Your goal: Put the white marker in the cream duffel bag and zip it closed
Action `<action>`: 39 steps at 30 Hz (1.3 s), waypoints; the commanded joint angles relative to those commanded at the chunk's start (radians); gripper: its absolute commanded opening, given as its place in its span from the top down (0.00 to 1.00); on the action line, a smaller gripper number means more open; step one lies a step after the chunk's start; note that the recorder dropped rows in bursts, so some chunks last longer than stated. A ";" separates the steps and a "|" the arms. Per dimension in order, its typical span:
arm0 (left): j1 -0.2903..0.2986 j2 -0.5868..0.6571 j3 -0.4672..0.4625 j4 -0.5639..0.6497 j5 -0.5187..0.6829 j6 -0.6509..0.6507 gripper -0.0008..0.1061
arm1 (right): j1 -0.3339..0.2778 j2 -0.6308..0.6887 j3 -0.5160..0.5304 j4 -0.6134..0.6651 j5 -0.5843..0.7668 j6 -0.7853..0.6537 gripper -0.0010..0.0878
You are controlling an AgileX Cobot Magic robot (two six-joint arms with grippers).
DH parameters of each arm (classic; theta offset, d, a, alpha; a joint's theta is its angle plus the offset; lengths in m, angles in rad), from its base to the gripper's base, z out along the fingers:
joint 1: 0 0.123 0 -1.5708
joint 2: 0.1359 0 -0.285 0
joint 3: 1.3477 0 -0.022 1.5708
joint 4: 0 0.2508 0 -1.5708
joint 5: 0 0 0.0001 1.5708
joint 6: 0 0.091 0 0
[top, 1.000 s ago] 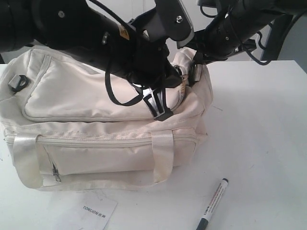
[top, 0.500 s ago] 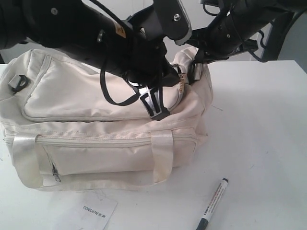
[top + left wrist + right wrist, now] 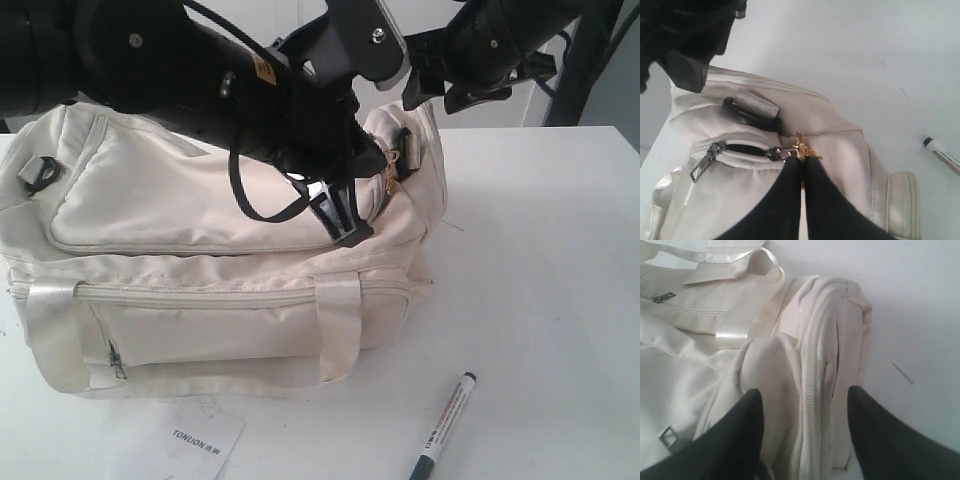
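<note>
Left hand point(image 3: 802, 166) pinches a gold zip pull point(image 3: 801, 149) on the cream duffel bag point(image 3: 200, 200); right hand point(image 3: 802, 399) gapes wide above its end

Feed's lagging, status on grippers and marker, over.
Left gripper shut on gold zip pull. Right gripper open above cream duffel bag. White marker on table, not bagged. Zip open only a slit.

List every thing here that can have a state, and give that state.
cream duffel bag: on the table, main zip open only a short gap.
front pocket zip: closed.
white marker: lying on the table, outside the bag.
left gripper: shut on the gold zip pull.
right gripper: open, fingers either side of the bag's end.
</note>
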 joint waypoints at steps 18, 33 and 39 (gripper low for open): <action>0.000 0.000 0.000 0.000 0.002 -0.233 0.99 | 0.028 0.100 -0.005 0.260 0.056 -0.132 0.43; 0.000 0.000 0.000 0.000 0.004 -0.202 0.99 | 0.030 0.153 -0.006 0.128 -0.048 -0.099 0.99; 0.000 -0.027 0.000 0.000 0.043 -0.202 0.99 | 0.030 0.153 -0.006 0.128 -0.068 -0.082 0.99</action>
